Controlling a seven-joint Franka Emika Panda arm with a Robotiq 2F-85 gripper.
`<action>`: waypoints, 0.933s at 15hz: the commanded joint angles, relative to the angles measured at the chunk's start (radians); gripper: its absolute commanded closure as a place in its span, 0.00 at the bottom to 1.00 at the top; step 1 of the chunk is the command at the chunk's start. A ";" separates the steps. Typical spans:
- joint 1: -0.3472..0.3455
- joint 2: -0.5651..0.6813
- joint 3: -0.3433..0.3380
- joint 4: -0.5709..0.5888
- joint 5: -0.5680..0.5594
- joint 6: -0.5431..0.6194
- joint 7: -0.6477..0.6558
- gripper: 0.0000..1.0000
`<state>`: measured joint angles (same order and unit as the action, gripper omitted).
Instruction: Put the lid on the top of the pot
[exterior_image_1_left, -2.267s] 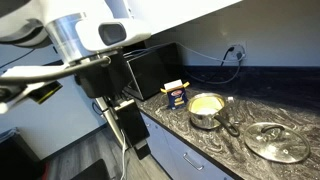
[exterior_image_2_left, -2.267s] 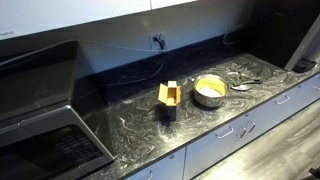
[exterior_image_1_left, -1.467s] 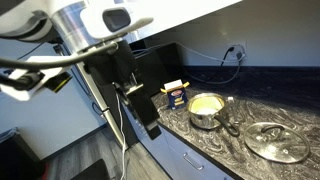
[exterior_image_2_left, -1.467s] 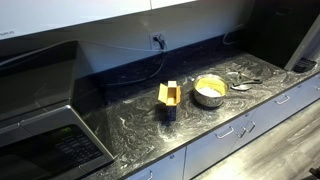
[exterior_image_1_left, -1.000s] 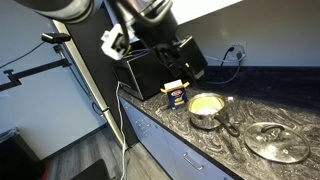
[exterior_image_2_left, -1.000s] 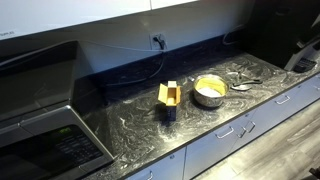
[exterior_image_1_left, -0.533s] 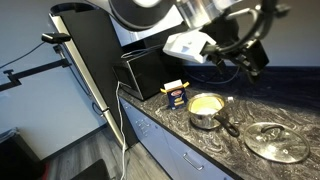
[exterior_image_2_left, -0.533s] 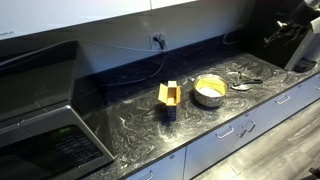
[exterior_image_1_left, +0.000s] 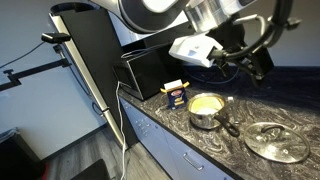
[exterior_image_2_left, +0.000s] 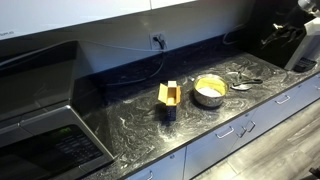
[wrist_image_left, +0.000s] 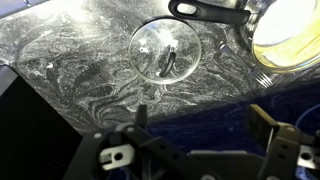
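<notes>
Wrist view: the Robotiq gripper (wrist_image_left: 195, 150) hangs high above the dark marbled countertop (wrist_image_left: 60, 50), jaws spread wide and empty. The glass lid (wrist_image_left: 165, 50) lies flat at eleven o'clock from the jaws, with the steel pot (wrist_image_left: 290, 30) at the lid's three o'clock, just apart

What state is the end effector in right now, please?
End effector: open, holding nothing; the lid lies apart from it.
</notes>
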<state>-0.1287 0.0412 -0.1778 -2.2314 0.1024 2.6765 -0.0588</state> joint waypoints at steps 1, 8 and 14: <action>-0.013 0.112 0.011 0.090 0.029 -0.014 0.064 0.00; -0.014 0.369 0.012 0.271 0.013 0.018 0.189 0.00; -0.031 0.541 0.015 0.417 0.021 0.037 0.231 0.00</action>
<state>-0.1427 0.5059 -0.1748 -1.9002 0.1058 2.7039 0.1477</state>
